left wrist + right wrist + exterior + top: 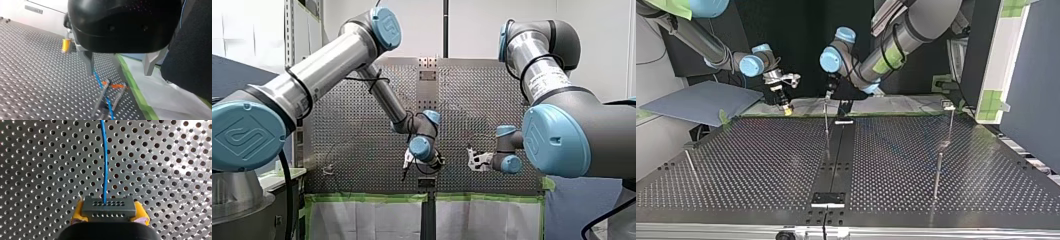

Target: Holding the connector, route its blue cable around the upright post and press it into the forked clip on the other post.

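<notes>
My right gripper is shut on a dark grey connector, held between yellow pads. A blue cable runs straight out of the connector over the perforated plate. In the left wrist view the blue cable passes one metal finger and runs down between the prongs of the forked clip, which has orange parts. My left gripper hangs open just above that clip, with nothing between its fingers. In the top view my left gripper is over a thin post, and my right gripper is beside it.
More thin posts stand on the plate in the top view. A black strip runs down the plate's middle. Green tape and white sheeting border the plate beside the clip. A blue-grey sheet lies off the plate.
</notes>
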### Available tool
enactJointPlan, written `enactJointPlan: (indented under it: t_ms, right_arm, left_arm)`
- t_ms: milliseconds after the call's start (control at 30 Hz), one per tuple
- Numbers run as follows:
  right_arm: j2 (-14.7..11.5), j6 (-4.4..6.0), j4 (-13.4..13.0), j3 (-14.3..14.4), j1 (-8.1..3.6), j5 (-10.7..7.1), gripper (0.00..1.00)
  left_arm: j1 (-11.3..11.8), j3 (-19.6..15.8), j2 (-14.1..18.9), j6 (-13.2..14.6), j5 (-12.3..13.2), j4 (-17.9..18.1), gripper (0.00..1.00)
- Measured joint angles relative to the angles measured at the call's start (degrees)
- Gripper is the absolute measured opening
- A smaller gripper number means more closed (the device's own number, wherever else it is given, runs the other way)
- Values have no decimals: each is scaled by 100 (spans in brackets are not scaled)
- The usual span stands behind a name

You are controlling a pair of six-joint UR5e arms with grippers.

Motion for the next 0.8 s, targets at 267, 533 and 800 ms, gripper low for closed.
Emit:
enactJointPlan:
  t_ms: [267, 533, 800]
  right_arm:
    - [-1, 3, 58, 0, -9, 0, 0]
    - [0, 0, 137, 0, -18, 20, 0]
    - [0, 65, 148, 0, -74, 26, 0]
  left_arm:
    - [-180, -462, 458, -109, 34, 453, 92]
    - [-299, -863, 860, -346, 51, 858, 95]
    - [-337, -1254, 1252, -574, -178, 1249, 95]
